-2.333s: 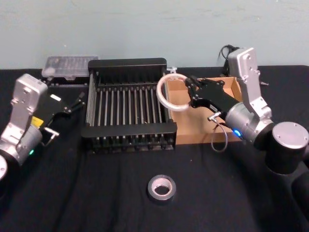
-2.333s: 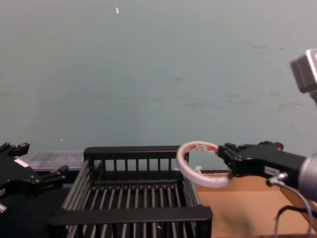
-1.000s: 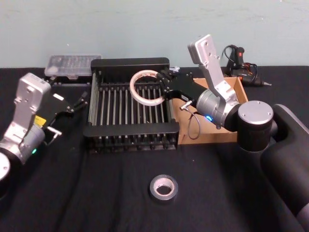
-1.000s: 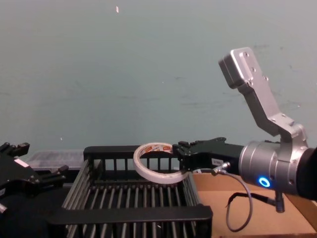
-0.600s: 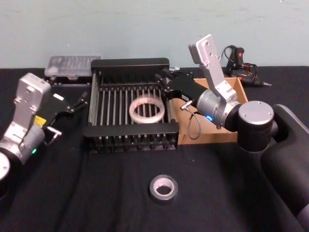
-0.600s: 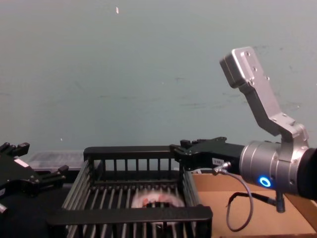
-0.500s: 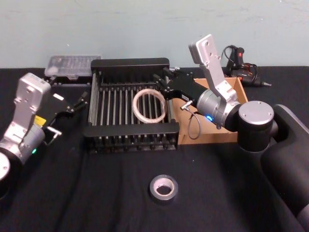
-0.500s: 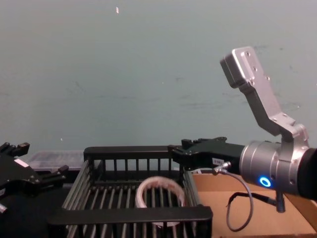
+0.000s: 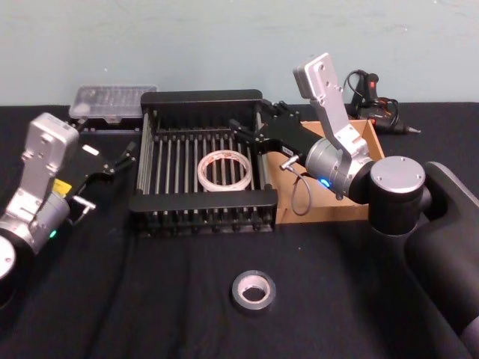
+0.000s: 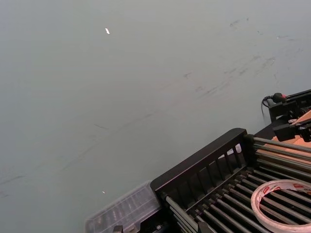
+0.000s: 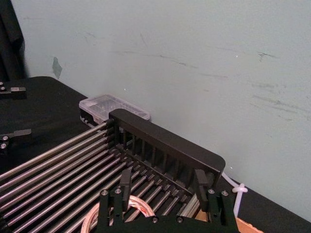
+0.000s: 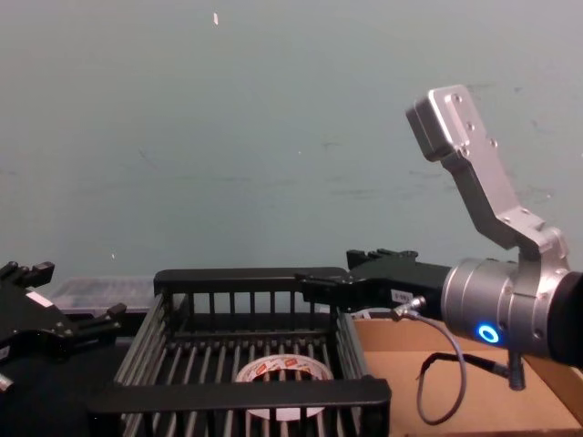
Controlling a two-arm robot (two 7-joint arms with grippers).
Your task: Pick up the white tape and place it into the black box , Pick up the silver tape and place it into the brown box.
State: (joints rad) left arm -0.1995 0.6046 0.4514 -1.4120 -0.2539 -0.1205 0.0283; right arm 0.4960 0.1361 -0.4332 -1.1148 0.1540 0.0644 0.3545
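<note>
1. Since a moment ago we have let go of the white tape (image 9: 224, 170): it had been standing on edge and now lies flat on the slatted floor of the black box (image 9: 200, 203).
2. Our right end effector (image 9: 247, 134) hangs released, jaws spread, over the black box's right rear part, just above and behind the roll.
3. Outward from it, the silver tape (image 9: 251, 292) lies flat on the surface, well in front of the black box's near rim, with its hole facing up.
4. Our left end effector (image 9: 127, 155) sits parked and open beside the black box's left wall.
5. We judge the right arm better placed for the silver tape, since the brown box (image 9: 358, 211) touches the black box's right side.
</note>
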